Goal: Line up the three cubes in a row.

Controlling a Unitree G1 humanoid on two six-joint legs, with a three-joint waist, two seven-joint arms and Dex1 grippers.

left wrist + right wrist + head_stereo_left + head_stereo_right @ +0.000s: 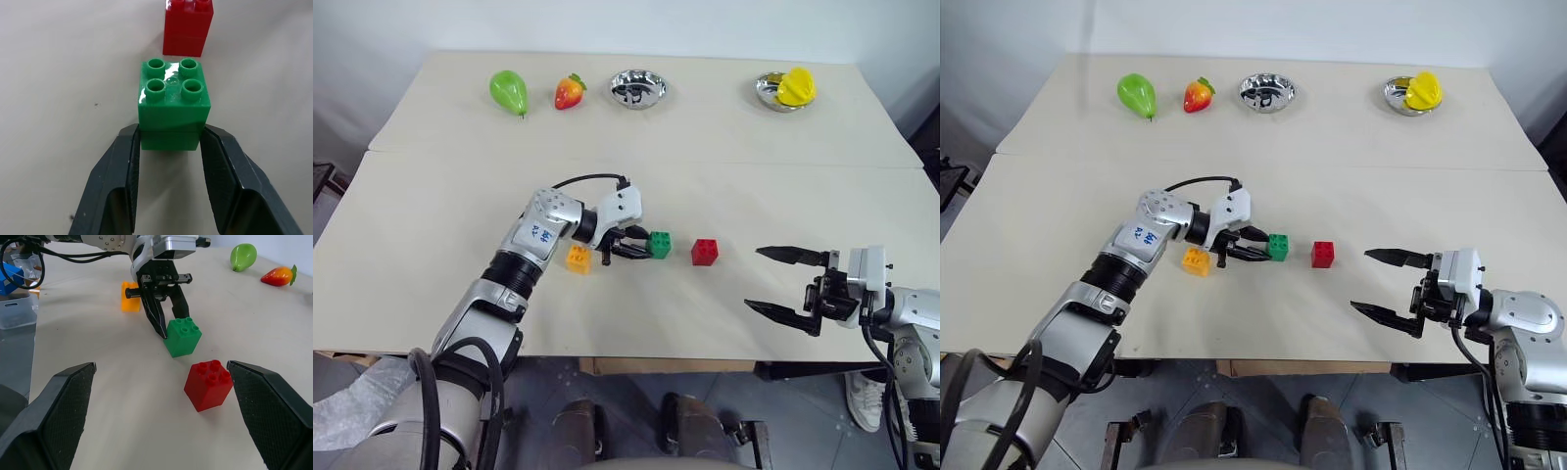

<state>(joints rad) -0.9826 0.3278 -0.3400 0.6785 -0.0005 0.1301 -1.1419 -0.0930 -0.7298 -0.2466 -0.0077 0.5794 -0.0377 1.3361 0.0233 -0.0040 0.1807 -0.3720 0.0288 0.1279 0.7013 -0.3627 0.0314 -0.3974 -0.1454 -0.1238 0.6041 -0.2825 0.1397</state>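
Note:
Three studded cubes stand on the table's near middle. The orange-yellow cube [578, 258] is on the left, the green cube [660, 244] in the middle and the red cube [705, 252] on the right. My left gripper [641, 247] reaches in from the left, past the orange-yellow cube, and is shut on the green cube. In the left wrist view its black fingers [128, 161] press both sides of the green cube's [173, 105] lower half, with the red cube [187, 29] a small gap beyond. My right gripper [753, 278] hovers open to the right of the red cube, holding nothing.
Along the far edge lie a green pear [508, 92], a red strawberry [569, 92], a steel bowl [637, 88] and a second steel bowl [768, 90] holding a yellow object [797, 86]. A seam crosses the table [783, 196] behind the cubes.

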